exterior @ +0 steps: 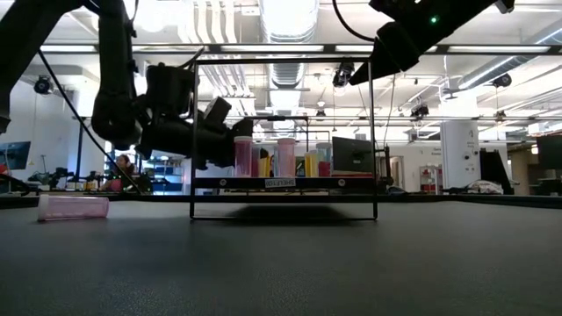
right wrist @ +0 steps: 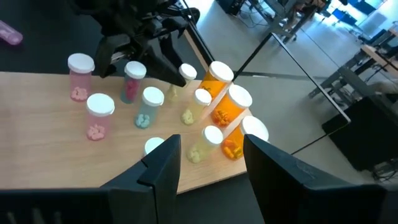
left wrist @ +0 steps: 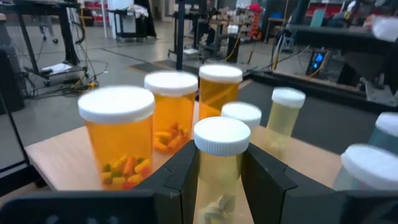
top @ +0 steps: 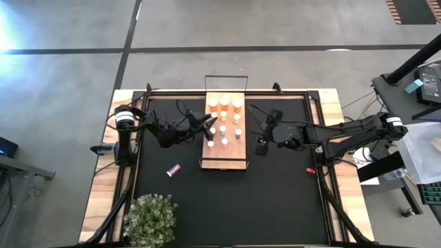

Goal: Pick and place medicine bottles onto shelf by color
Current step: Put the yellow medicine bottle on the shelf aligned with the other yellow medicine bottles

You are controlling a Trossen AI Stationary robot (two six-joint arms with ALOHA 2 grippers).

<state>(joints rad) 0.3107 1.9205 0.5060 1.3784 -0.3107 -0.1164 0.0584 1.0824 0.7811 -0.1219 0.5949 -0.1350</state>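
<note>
The left hand (left wrist: 219,180) is clenched on a pale yellowish bottle (left wrist: 222,158), upright, over the shelf (top: 224,148) just beside the amber bottles (left wrist: 121,146) (cap up, long axis vertical). It seems to sit on the board already, so the release is straight down. The right hand (right wrist: 208,165) hovers beside the shelf, fingers parted and empty. One pink bottle (top: 173,170) lies on the desk (top: 275,200), nearer the left arm.

Grey concrete floor (top: 289,24) w/ dark seam lines around the table. Behind: open workshop, ceiling ducts (exterior: 288,17), bright strip lights, desks w/ monitors (exterior: 351,154). Small potted plant (top: 150,219) at table's near edge.
</note>
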